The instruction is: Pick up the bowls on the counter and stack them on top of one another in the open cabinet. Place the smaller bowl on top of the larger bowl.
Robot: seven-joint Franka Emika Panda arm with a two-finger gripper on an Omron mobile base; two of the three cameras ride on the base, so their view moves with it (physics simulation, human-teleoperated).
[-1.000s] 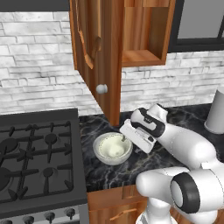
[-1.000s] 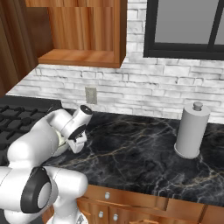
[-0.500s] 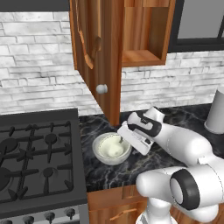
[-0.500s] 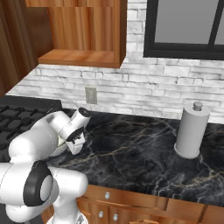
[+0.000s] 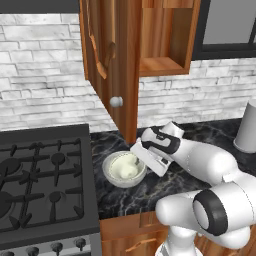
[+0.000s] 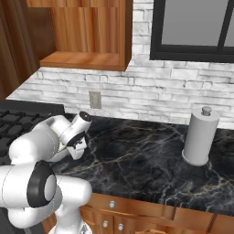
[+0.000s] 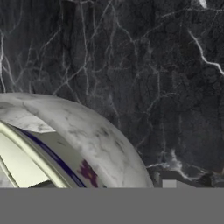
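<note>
A white robot arm reached down over a black marble desk (image 5: 130,200) beside a black gas stove (image 5: 42,175), its jaws (image 5: 141,159) lowered to the right rim of the bowls. The smaller bowl (image 5: 124,167), cream and smooth inside, sat nested in the larger bowl (image 5: 111,178), the grey-white speckled one, and both stood on the desk just right of the stove and below the hanging cabinet door (image 5: 111,70). In the hand view the mottled outer wall of the larger bowl (image 7: 87,135) curved very close, with the pale rim of the smaller bowl (image 7: 19,164) inside it, so the hand seemed to be right at the rim. Whether the jaws were clenched on the rim or standing loose around it could not be told, since the fingertips were hidden behind the hand and the bowl. The cabinet (image 5: 167,47), reddish-brown wood with a round silver knob (image 5: 116,102) on its open door, hung above and slightly to the right, and the part of its shelf that could be seen was bare. A grey cylindrical canister (image 6: 199,136) stood well apart at the far right of the desk. By my reading the stacking order already looked right, small on large, but nothing had reached the cabinet, so the lift and the placing on the shelf were all left to do
</note>
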